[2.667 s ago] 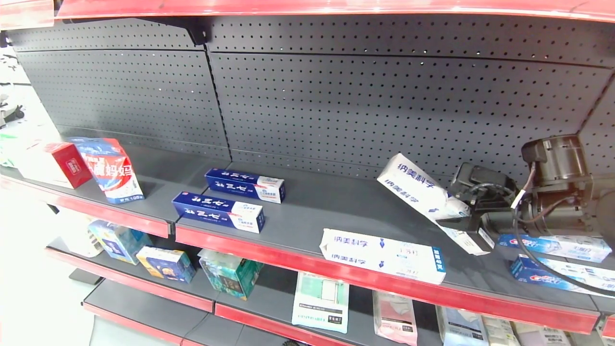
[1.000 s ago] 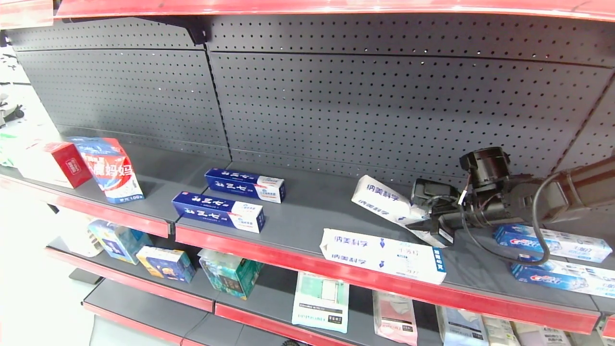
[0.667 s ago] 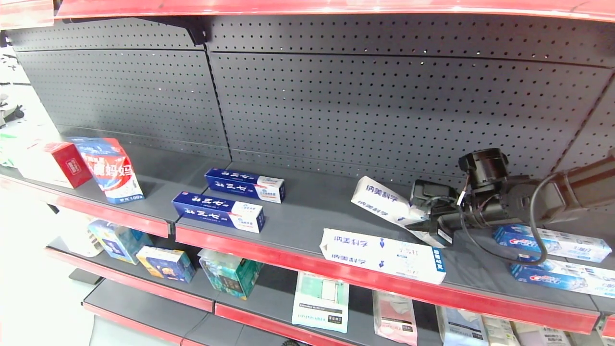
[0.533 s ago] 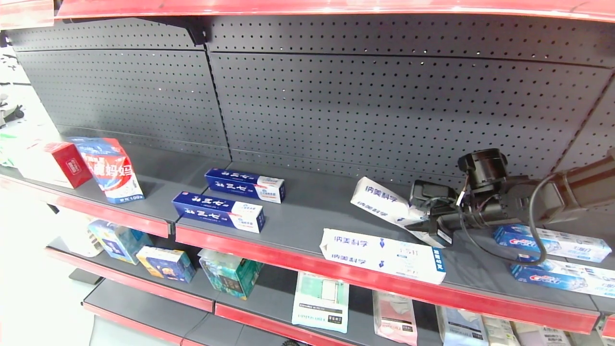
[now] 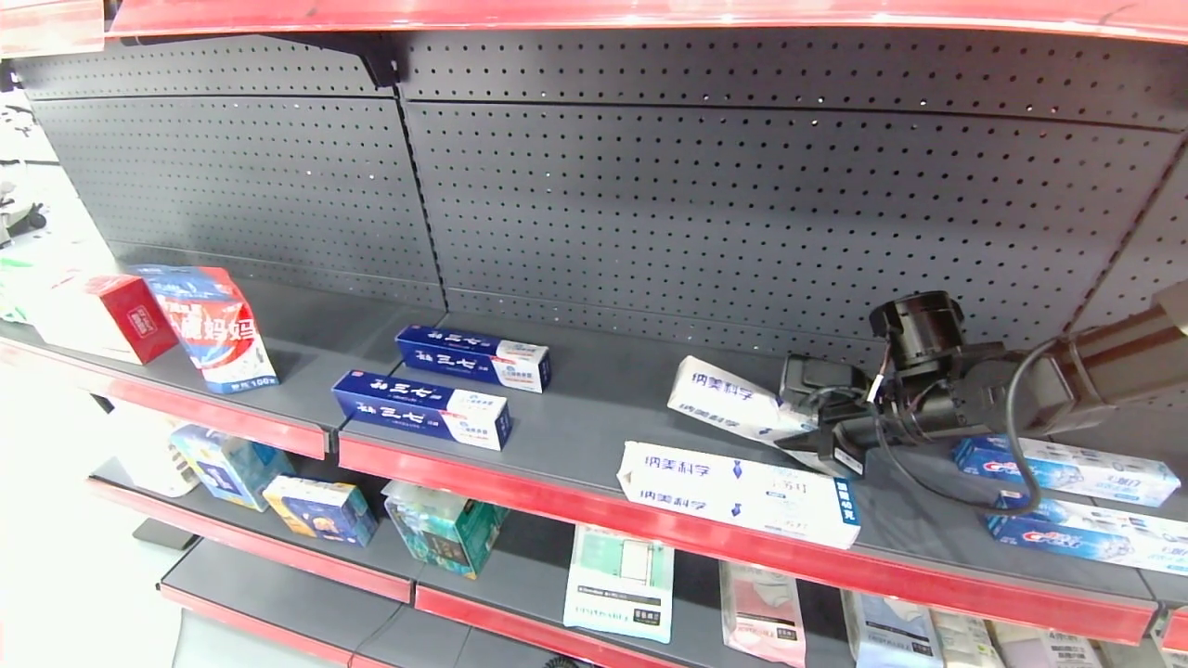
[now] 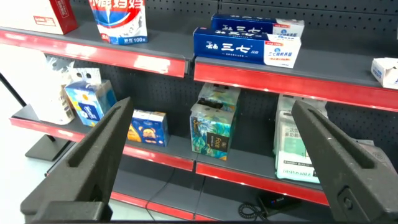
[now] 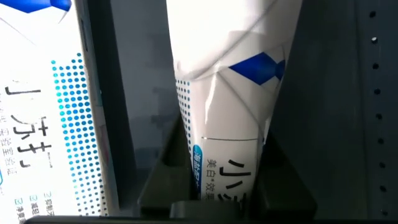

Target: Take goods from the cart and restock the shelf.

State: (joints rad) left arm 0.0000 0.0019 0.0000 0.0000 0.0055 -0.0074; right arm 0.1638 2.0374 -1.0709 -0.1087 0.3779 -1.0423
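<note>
Where the right tool (image 5: 819, 438) closes: its two dark fingers are clamped on one end of the held carton (image 5: 733, 406), over the right half of the middle shelf (image 5: 594, 408).
Held carton: a long white toothpaste-style box. Its free end points to the robot's left and sits low over the shelf; contact with the board cannot be told. In the right wrist view the gripped end is creased and dented.
Print on held carton: a row of blue characters along the long face, a blue diamond mark, and a field of fine blue dots.
Second white carton (image 5: 738, 492): same design, lying flat along the shelf's red front edge, just in front of the held carton. It has a dark blue band at its right end.
Left tool (image 6: 212, 102): fingers wide apart, holding nothing, facing the lower shelf (image 5: 269, 549) and its small boxes.
Front dark blue carton (image 5: 422, 408) and rear dark blue carton (image 5: 473, 357): both flat, one behind the other, well left of the white pair. Each has white characters and a white end panel.
Light blue cartons (image 5: 1067, 464): two, lying flat at the shelf's right end, each with a red-and-blue logo.
Pouch (image 5: 215, 329): upright at far left, white characters on red and blue.
Red box (image 5: 121, 320): beside the pouch, further left.
Back panel (image 5: 650, 204): dark grey perforated sheet.
</note>
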